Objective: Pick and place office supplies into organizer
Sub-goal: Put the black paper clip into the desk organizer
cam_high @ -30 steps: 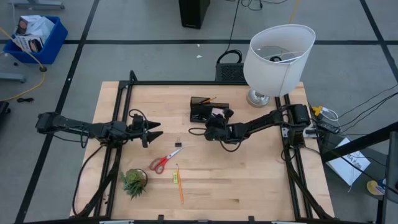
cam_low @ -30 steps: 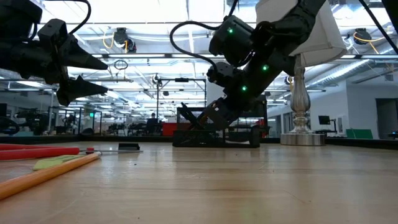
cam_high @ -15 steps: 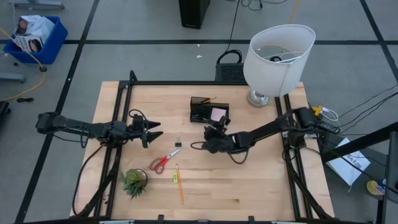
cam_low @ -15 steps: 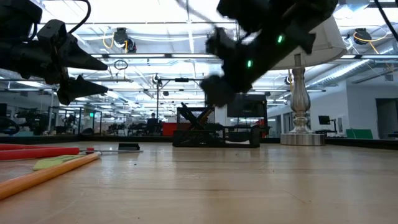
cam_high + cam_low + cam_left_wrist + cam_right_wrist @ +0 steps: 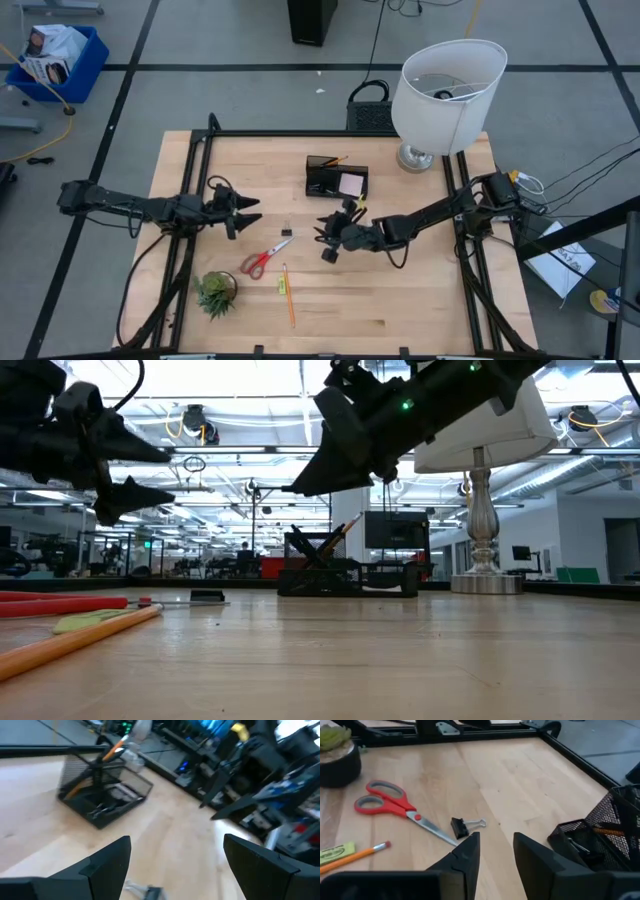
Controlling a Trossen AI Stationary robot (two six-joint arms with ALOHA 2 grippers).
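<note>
No readable text anywhere in view.
The yellow-green flat tag (image 5: 282,286) lying beside the orange pencil (image 5: 288,296) carries dark markings too small to make out, the white paper sheet (image 5: 562,262) on the floor to the right of the wooden desk (image 5: 420,290) has dark print that stays illegible, and the boxes in the blue plastic bin (image 5: 55,58) show no legible lettering.
</note>
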